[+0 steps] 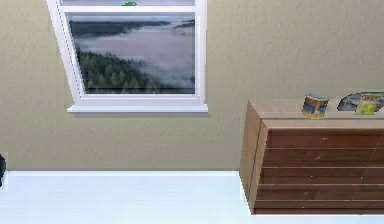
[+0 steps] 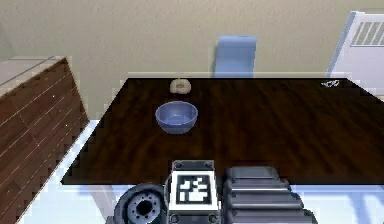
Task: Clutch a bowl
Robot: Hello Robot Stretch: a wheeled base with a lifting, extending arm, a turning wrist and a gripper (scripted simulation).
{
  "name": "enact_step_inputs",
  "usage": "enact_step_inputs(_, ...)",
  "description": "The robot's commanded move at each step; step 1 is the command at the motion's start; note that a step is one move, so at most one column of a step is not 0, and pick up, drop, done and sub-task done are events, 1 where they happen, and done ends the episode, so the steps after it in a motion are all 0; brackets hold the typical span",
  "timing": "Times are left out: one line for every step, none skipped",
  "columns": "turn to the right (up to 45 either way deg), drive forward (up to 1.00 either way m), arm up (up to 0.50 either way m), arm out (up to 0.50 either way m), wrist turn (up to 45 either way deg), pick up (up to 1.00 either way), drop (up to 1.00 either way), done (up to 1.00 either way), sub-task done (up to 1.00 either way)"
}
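And there's the bowl (image 2: 177, 116), blue and round, sitting upright on the dark worktop (image 2: 270, 130), left of the middle and well in from every edge. Just beyond it, toward the far edge, lies a small pale ring-shaped thing (image 2: 181, 86), apart from the bowl. A blue chair (image 2: 237, 55) stands behind the worktop's far side. Down at the arm side view's bottom edge sits the marked white square (image 2: 193, 190), and left of it the hand (image 2: 140, 208), a dark rounded body. Its far end can't be made out, so whether it holds anything cannot be told. In the forward view, a wooden dresser (image 1: 315, 160) stands to the right of a window (image 1: 133, 55).
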Motion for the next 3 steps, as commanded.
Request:
enact_step_inputs(0.0, 0.00, 0.00, 0.48, 0.0, 0.00, 0.00, 0.00, 0.00)
enact_step_inputs(0.0, 0.00, 0.00, 0.00, 45.0, 0.00, 0.00, 0.00, 0.00)
enact_step_inputs(0.0, 0.00, 0.00, 0.00, 45.0, 0.00, 0.00, 0.00, 0.00)
